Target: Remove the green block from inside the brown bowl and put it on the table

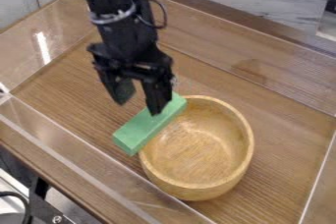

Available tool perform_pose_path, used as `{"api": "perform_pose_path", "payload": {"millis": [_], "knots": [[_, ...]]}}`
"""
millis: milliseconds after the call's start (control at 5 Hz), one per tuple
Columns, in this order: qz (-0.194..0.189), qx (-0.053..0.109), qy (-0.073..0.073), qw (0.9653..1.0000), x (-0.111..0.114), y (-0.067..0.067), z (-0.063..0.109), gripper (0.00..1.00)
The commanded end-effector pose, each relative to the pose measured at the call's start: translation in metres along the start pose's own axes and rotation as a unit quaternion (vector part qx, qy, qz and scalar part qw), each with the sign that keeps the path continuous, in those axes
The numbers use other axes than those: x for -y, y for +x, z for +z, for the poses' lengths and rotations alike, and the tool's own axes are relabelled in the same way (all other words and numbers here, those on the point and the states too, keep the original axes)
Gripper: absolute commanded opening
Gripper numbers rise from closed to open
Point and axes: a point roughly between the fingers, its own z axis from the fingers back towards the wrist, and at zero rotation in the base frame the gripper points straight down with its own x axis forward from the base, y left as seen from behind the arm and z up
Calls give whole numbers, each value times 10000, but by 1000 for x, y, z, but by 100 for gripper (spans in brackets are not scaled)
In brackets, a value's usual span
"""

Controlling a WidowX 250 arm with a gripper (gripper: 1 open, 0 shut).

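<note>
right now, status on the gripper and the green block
Gripper open above the block. Green block out of the brown bowl, at the bowl's rim, not yet down on the table. Nothing in the way.

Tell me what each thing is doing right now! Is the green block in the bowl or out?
green block: out of the bowl, at the bowl's left rim, not yet down on the table, not gripped.
brown bowl: upright, empty.
end effector: open, pointing down, just above the block.
table: holding the bowl.
</note>
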Motion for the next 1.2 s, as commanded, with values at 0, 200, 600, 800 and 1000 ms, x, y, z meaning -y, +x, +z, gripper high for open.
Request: {"api": "perform_pose_path", "payload": {"millis": [0,200,600,800,1000], "knots": [[143,248,138,9995,-8,2,1,0],[311,261,201,9990,-13,-1,-5,100],[496,222,241,9982,-34,-6,-9,100],[657,241,253,9972,-45,-5,-13,100],[810,262,257,9960,-53,-1,-16,100]]}}
